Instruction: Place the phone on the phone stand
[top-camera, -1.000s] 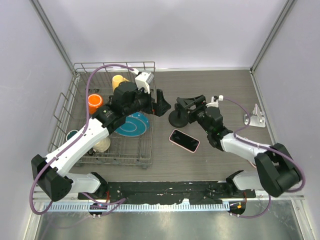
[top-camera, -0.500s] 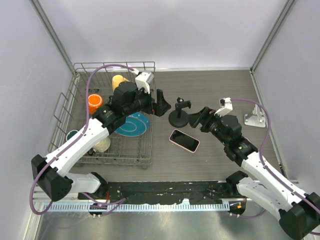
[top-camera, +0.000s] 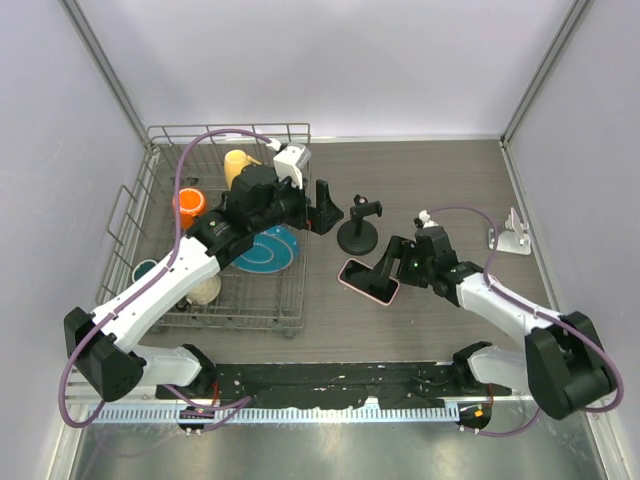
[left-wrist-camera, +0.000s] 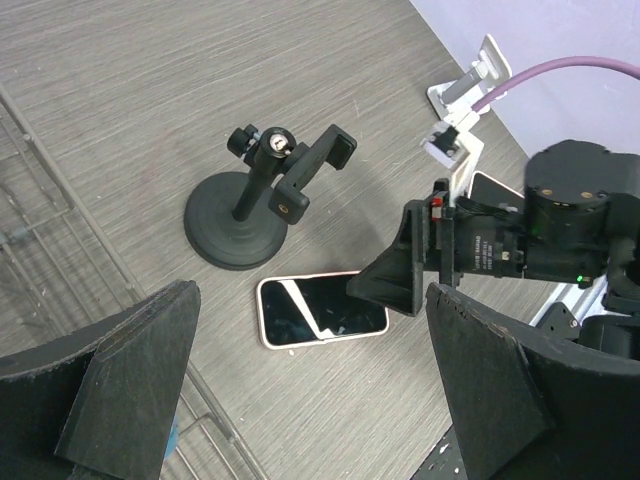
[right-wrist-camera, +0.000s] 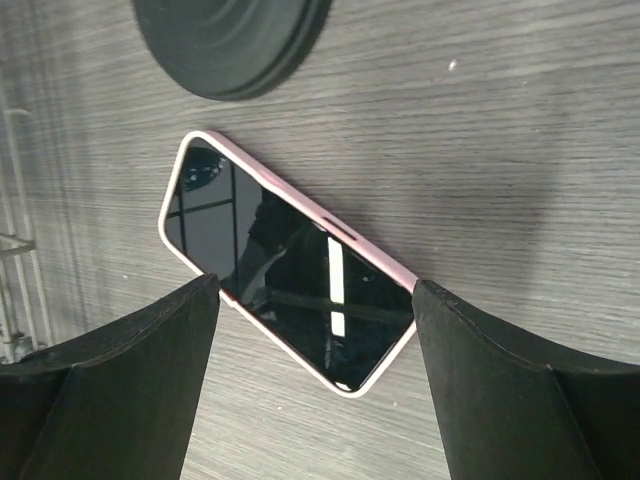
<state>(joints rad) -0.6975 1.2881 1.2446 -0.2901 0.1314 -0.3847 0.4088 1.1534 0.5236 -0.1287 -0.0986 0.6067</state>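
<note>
The phone (top-camera: 366, 281), black-screened in a pink case, lies flat on the wood table just in front of the phone stand (top-camera: 358, 234). The stand is black, with a round base and an empty clamp on top. My right gripper (top-camera: 392, 262) is open and low over the phone's right end. In the right wrist view its fingers (right-wrist-camera: 130, 380) straddle the phone (right-wrist-camera: 285, 255), and the stand's base (right-wrist-camera: 230, 40) sits beyond. My left gripper (top-camera: 325, 207) hangs open left of the stand, holding nothing. Its wrist view looks down on the stand (left-wrist-camera: 240, 215) and the phone (left-wrist-camera: 320, 308).
A wire dish rack (top-camera: 225, 300) fills the left side, holding a blue plate (top-camera: 268, 250), an orange cup (top-camera: 188, 205) and a yellow mug (top-camera: 238, 162). A small white bracket (top-camera: 510, 235) stands near the right wall.
My right gripper has swung away from the stand's top and come down over the phone's right end. The left arm has barely moved.
</note>
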